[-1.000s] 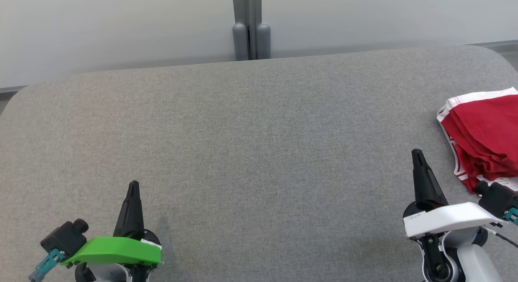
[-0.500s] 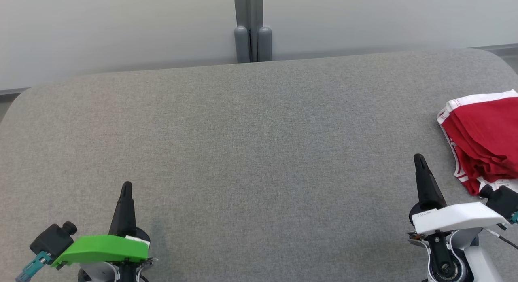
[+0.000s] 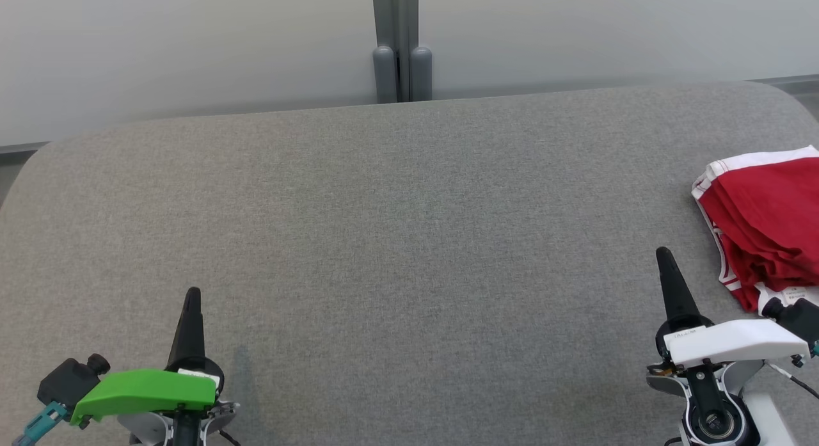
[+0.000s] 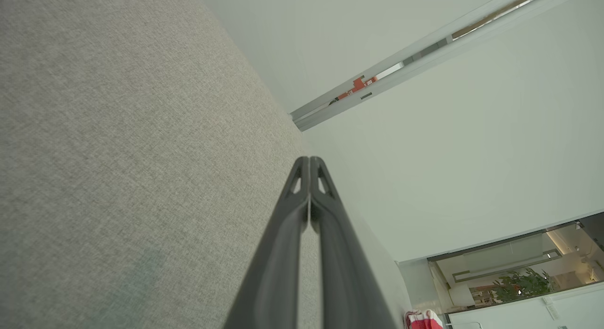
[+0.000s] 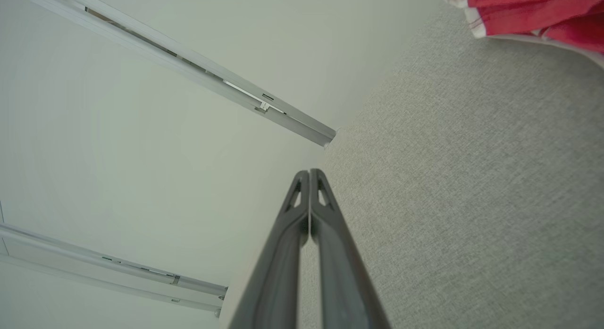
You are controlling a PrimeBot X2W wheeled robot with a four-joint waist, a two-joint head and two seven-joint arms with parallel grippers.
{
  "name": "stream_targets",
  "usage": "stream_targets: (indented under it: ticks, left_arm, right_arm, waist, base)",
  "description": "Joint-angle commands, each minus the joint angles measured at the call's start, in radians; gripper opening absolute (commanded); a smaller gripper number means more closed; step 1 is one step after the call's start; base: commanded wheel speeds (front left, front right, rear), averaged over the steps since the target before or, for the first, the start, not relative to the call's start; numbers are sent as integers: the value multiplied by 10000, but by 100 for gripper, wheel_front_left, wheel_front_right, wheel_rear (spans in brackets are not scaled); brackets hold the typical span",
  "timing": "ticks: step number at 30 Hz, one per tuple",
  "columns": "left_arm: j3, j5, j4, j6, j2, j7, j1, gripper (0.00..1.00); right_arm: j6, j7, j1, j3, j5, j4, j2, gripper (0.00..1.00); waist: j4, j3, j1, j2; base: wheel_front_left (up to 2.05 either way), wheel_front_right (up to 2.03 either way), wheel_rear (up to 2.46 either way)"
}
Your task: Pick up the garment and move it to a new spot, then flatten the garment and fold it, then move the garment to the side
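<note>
The garment (image 3: pixel 764 222) is red with white trim and lies folded at the right edge of the grey table (image 3: pixel 397 241); it also shows in the right wrist view (image 5: pixel 533 12) and, tiny, in the left wrist view (image 4: pixel 422 319). My right gripper (image 3: pixel 662 253) is shut and empty, just left of the garment and apart from it. At the lower left, far from the garment, my left gripper (image 3: pixel 192 292) is shut with nothing in it. Both wrist views show the fingers pressed together: left gripper (image 4: pixel 309 160), right gripper (image 5: pixel 309 172).
The table's far edge runs along a pale wall with a grey post (image 3: pixel 402 49) at its middle. The table has rounded corners; its right edge is close beyond the garment.
The left gripper has moved slightly to the left in the head view, the right one hardly at all. The head camera has tilted slightly, shifting the scene down. The garment has stayed where it lies.
</note>
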Motion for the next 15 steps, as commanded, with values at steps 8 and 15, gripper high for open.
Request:
stream_targets:
  ticks: [8,15]
  left_arm:
    - [199,-926,-20,-68,71,260,-305,0]
    - [320,-1538,20,-91,68,443,-341,0]
  right_arm:
    - [-6,256,-231,-116,1022,72,-67,0]
    - [-6,441,-229,-186,1718,172,-67,0]
  waist:
    - [25,-55,0,0]
    - [45,-101,0,0]
  base:
    - [0,0,0]
    - [0,0,0]
